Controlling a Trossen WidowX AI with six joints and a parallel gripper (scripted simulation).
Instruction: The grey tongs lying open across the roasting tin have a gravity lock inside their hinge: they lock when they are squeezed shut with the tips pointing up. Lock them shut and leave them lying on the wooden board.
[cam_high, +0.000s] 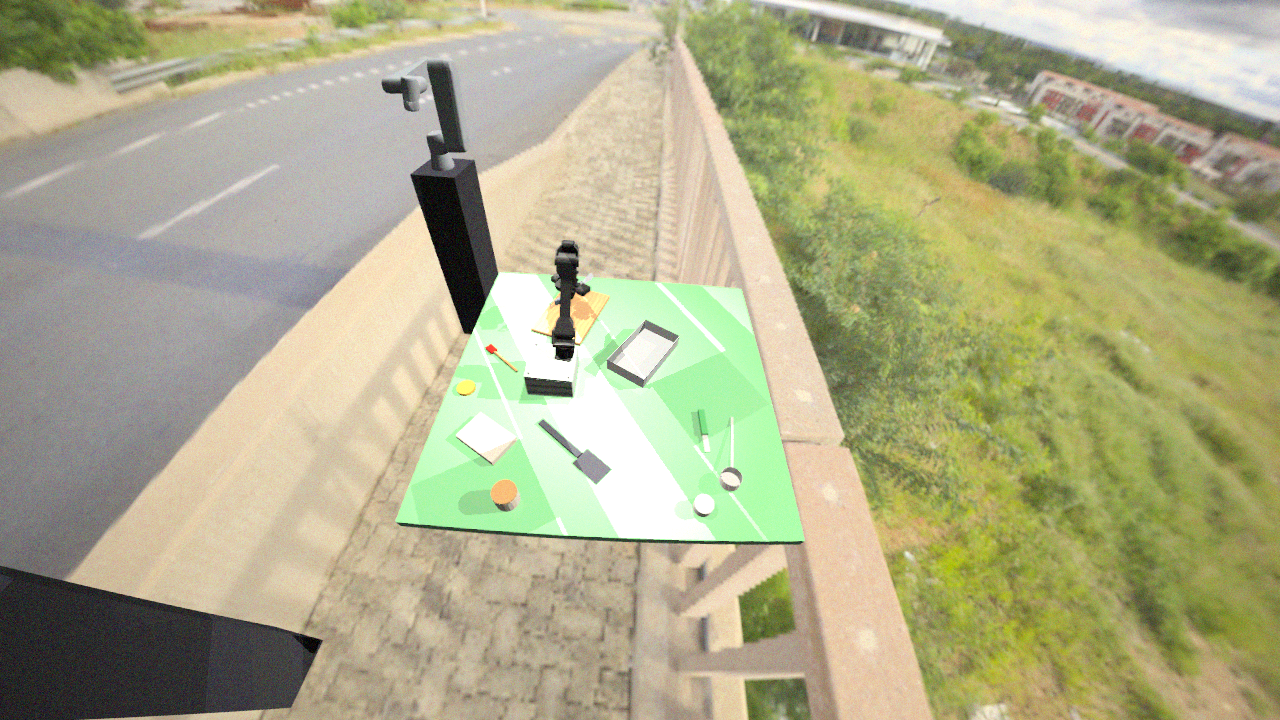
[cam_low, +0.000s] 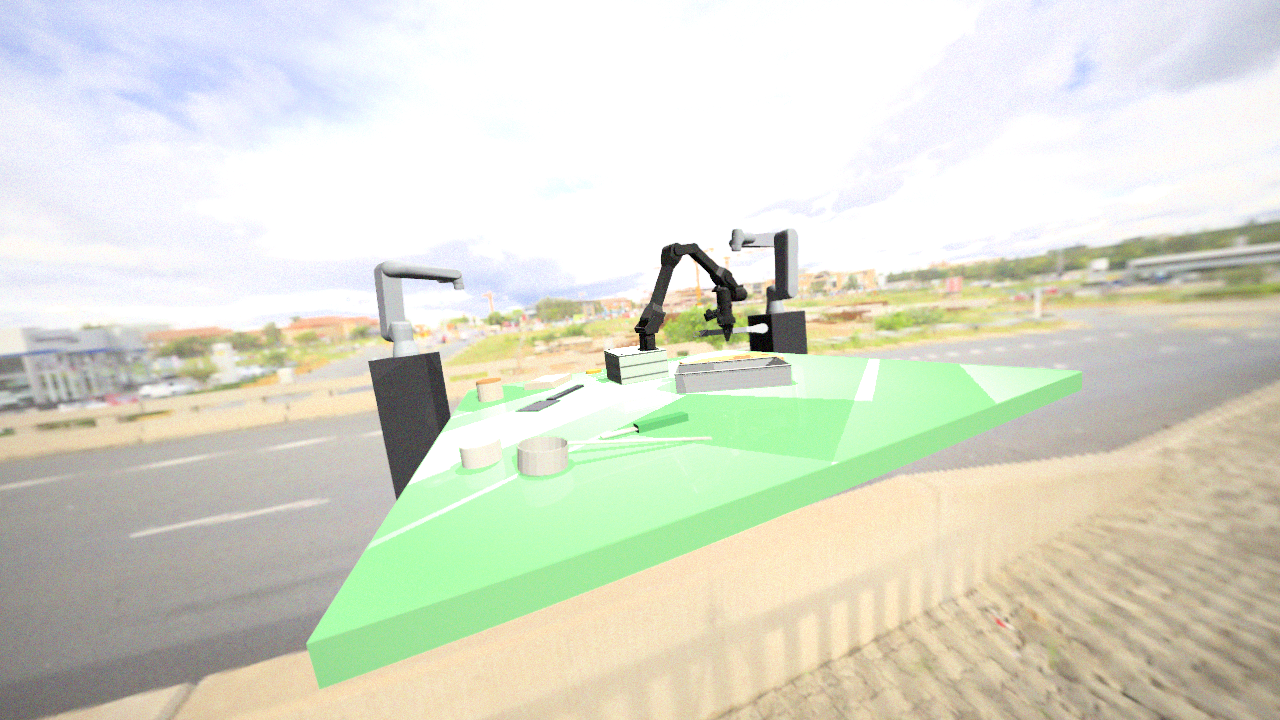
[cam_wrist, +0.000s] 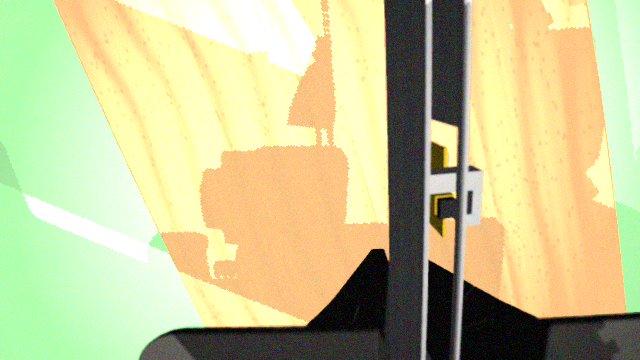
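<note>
Grey tongs (cam_high: 584, 279) (cam_low: 748, 329) (cam_wrist: 406, 180), apparently squeezed shut, sit clamped in your nearly closed gripper (cam_low: 727, 337) above the wooden board (cam_high: 595, 308) (cam_wrist: 260, 107), at twelve o'clock from the top; laying them down remains.
</note>
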